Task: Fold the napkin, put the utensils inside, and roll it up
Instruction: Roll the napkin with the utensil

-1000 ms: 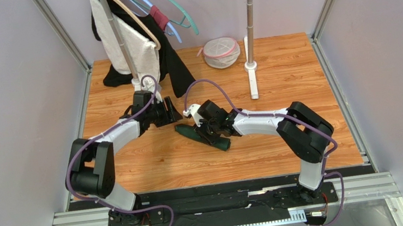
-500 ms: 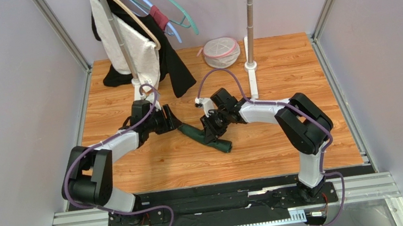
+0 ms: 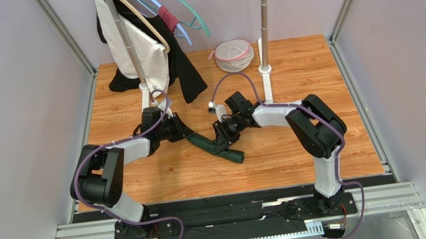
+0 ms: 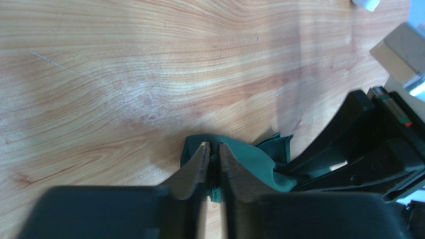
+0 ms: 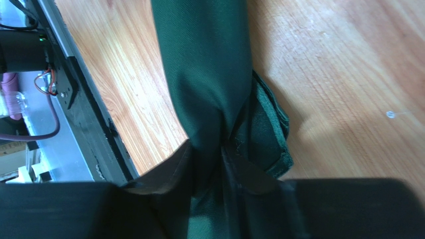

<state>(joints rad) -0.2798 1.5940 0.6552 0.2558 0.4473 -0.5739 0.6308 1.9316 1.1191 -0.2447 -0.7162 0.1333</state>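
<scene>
Now, on the wooden table point(image 3: 315, 67), the rolled green napkin point(image 3: 235, 154) lies gripped by both tools. The right gripper point(image 5: 209, 169) is clamped around its middle, and the left gripper point(image 4: 213, 149) nips the end just ahead of it, fingers nearly together. A second ago the left gripper stood clear of the roll.

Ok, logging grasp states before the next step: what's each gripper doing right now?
Left gripper: closed, pinching an end of the green napkin.
Right gripper: closed on the rolled napkin.
</scene>
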